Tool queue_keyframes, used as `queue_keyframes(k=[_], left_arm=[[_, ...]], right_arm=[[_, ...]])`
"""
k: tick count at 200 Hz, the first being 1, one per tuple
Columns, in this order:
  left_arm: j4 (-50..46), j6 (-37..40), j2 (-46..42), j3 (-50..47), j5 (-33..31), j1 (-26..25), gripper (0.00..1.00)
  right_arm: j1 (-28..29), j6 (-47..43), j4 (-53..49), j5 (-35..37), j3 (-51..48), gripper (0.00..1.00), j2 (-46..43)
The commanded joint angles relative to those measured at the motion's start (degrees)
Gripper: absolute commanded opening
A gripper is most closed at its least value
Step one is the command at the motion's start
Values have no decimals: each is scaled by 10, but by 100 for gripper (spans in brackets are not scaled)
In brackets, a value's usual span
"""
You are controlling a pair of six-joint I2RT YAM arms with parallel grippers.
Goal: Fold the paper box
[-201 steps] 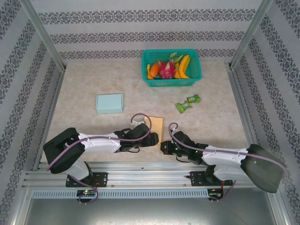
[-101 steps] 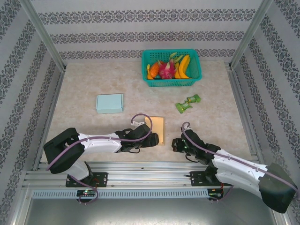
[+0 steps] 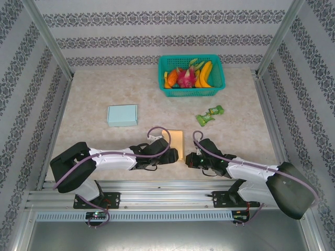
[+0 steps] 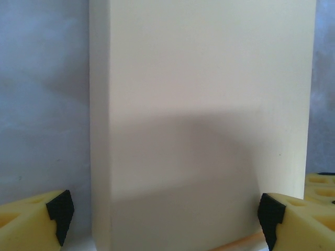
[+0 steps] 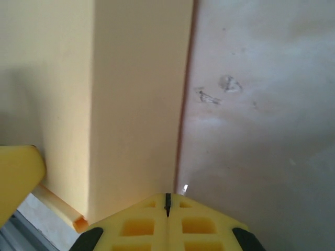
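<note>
The paper box (image 3: 177, 140) is cream card near the table's front middle. In the left wrist view the paper box (image 4: 204, 120) lies flat and close, with one side panel folded back along a vertical crease. My left gripper (image 3: 168, 152) is open wide and straddles its near end. The left pad (image 4: 31, 222) sits slightly clear of the card and the right pad (image 4: 301, 219) is at its edge. My right gripper (image 3: 189, 158) is shut and empty, its tip (image 5: 167, 197) low against the right side of the box (image 5: 131, 104).
A teal basket (image 3: 215, 88) of fruit stands at the back. A pale blue box (image 3: 122, 115) lies to the left and a green packet (image 3: 209, 115) to the right of middle. The metal rail (image 3: 167, 188) runs just in front of both grippers.
The right gripper swung out to the right, then came back in against the box's right side. The left gripper has stayed open around the box.
</note>
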Motion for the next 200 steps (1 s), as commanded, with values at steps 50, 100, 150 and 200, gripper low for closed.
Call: queue_keyframes(k=[50, 100, 150, 200], left_arm=[[23, -12, 39, 17, 29, 2, 92], [46, -15, 72, 26, 44, -6, 92], [81, -28, 114, 63, 65, -51, 91], [96, -38, 150, 102, 72, -86, 91]], right_arm=[[6, 26, 125, -41, -1, 0, 86], [7, 26, 134, -36, -8, 0, 75], [8, 10, 162, -63, -8, 0, 28], [7, 0, 149, -47, -14, 0, -65]])
